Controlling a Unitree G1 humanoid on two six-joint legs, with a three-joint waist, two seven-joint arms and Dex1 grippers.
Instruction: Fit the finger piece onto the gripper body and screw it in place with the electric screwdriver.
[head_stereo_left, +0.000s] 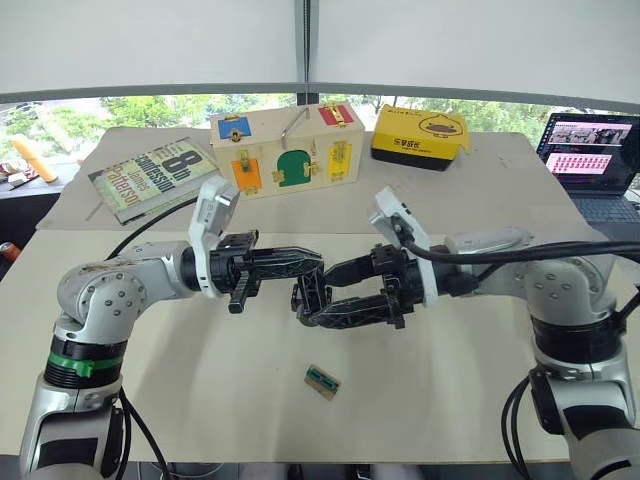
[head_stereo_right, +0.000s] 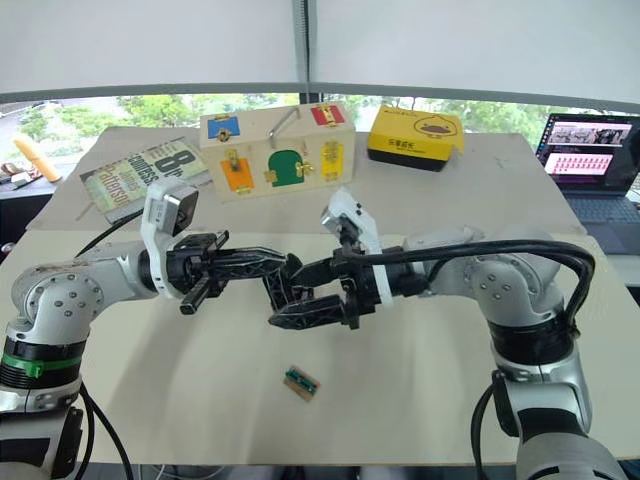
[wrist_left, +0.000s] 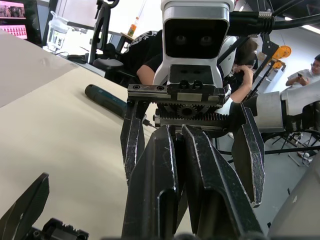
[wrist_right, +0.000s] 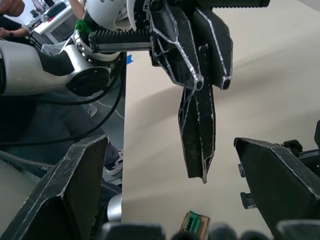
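Dark teal, perhaps blue-black, electric screwdriver (wrist_left: 106, 99); yellow box (head_stereo_left: 420, 135); cream table (head_stereo_left: 450, 360).

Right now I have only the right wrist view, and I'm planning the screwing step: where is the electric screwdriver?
Observer: The electric screwdriver lies flat on the table, with nothing holding it.
Operator: What stands along the far side of the table?
Observer: A wooden latch box, with a book to its left and a yellow box to its right.
Operator: Anything off to the robot's right?
Observer: An open laptop sits at the far right.
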